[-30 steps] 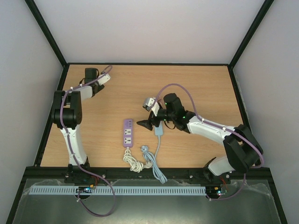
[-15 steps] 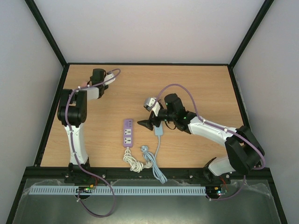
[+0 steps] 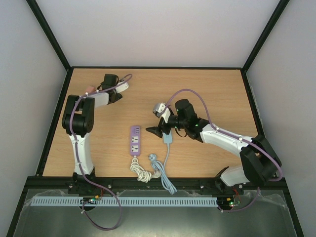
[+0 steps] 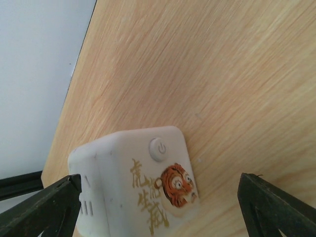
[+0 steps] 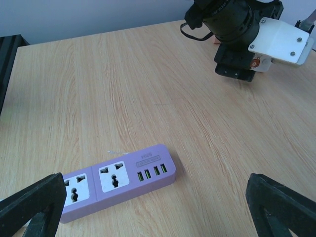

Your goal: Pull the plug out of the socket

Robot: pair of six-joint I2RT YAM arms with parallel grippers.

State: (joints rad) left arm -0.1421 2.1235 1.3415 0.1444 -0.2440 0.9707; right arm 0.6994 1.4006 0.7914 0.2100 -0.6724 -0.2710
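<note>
A purple socket strip point(image 3: 135, 140) point(image 5: 118, 179) lies mid-table with nothing plugged into its outlets. A light-blue power strip on a grey-blue cable rests just right of it, hidden in the wrist views. My right gripper point(image 3: 154, 131) point(image 5: 155, 180) hovers open over the purple strip's USB end. At the back left, my left gripper point(image 3: 114, 94) point(image 4: 159, 180) stands open around a white cube socket point(image 4: 136, 185) with a tiger picture and a power button. The cube sits against the left finger point(image 4: 44, 210), with a wide gap to the right finger point(image 4: 276, 207).
The strip's white cord point(image 3: 142, 171) lies coiled near the front edge, its plug point(image 3: 153, 158) beside the blue cable. A black frame and grey walls surround the wooden table point(image 3: 212, 89). In the right wrist view the left arm's wrist point(image 5: 237, 29) is at the top right.
The left arm has swung its wrist to the right along the back left of the table, and its jaws have opened wider. The right arm has hardly moved.
</note>
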